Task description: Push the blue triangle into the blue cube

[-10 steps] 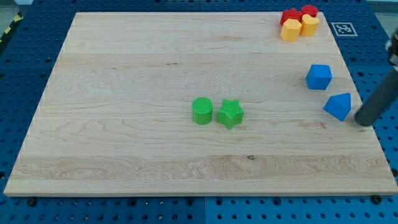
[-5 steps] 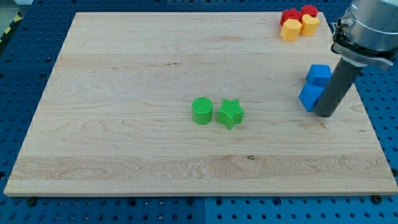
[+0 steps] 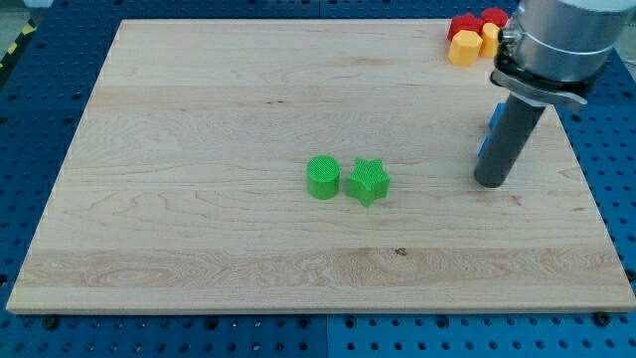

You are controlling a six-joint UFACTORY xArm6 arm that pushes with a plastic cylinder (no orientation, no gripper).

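My tip (image 3: 490,183) rests on the board at the view's right. The rod stands in front of both blue blocks and hides most of them. A thin sliver of the blue cube (image 3: 493,117) shows at the rod's left edge. A smaller sliver of the blue triangle (image 3: 482,151) shows just below it, close above my tip. I cannot tell whether the two blue blocks touch.
A green cylinder (image 3: 323,177) and a green star (image 3: 368,181) sit side by side at the board's middle. Two red blocks (image 3: 464,24) and two yellow blocks (image 3: 463,48) cluster at the top right corner, partly behind the arm.
The rod has swept from the board's right edge leftward. It pushed the blue triangle up and left to just below the blue cube, and now covers both.
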